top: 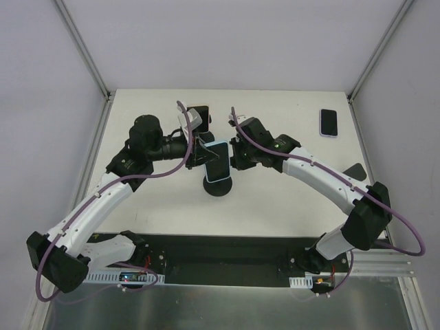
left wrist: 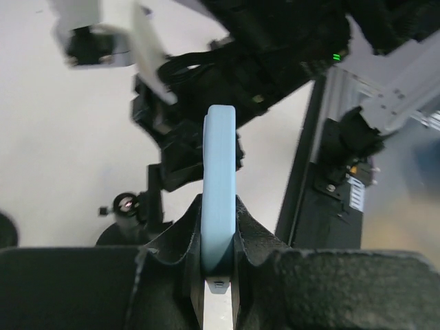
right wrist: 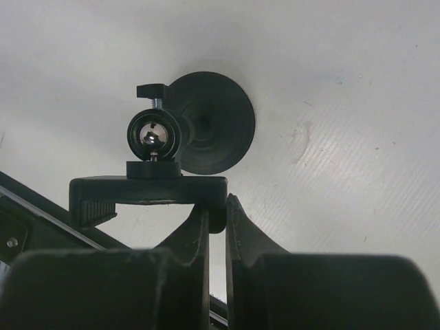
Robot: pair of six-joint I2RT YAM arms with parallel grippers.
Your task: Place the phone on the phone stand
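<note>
Left gripper (left wrist: 220, 230) is pinched on 1 edge of the phone (left wrist: 220, 158), which has a light blue case and shows edge-on in the left wrist view. From the top it hangs mid-table, just above the round base of the phone stand (top: 216, 187). Right gripper (right wrist: 216, 210) is clamped on the right end of the stand's clamp bracket (right wrist: 148, 191), with the ball joint just above it. The phone isn't seated in the bracket. 2nd phone (top: 329, 122) lies flat at the far right, well apart.
</note>
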